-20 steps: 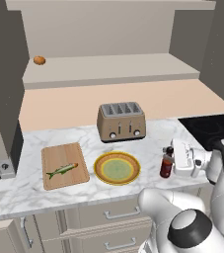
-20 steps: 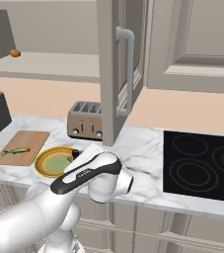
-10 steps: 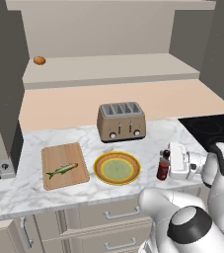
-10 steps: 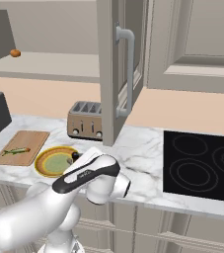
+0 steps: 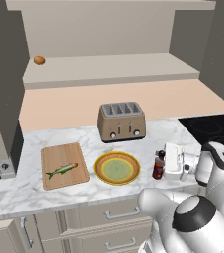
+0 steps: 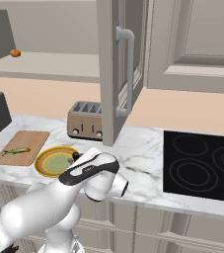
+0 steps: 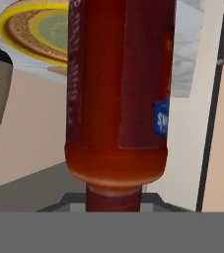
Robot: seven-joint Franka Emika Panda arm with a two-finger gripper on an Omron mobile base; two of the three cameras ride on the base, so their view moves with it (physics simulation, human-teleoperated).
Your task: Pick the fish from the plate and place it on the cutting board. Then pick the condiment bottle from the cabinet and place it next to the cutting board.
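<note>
A kitchen: marble counter [image 5: 84, 138], toaster [image 5: 121, 121], black hob [image 6: 202, 163], cream drawers [image 5: 103, 217].

Red-brown condiment bottle [image 7: 118, 94]; yellow-rimmed green plate [image 5: 117, 168]; marble-veined counter [image 5: 15, 190].

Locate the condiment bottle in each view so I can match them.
Left base view: condiment bottle right of the plate, at the gripper.
Right base view: just its dark top behind the arm.
Hand view: centre, close up.
Shared landmark: the plate.
</note>
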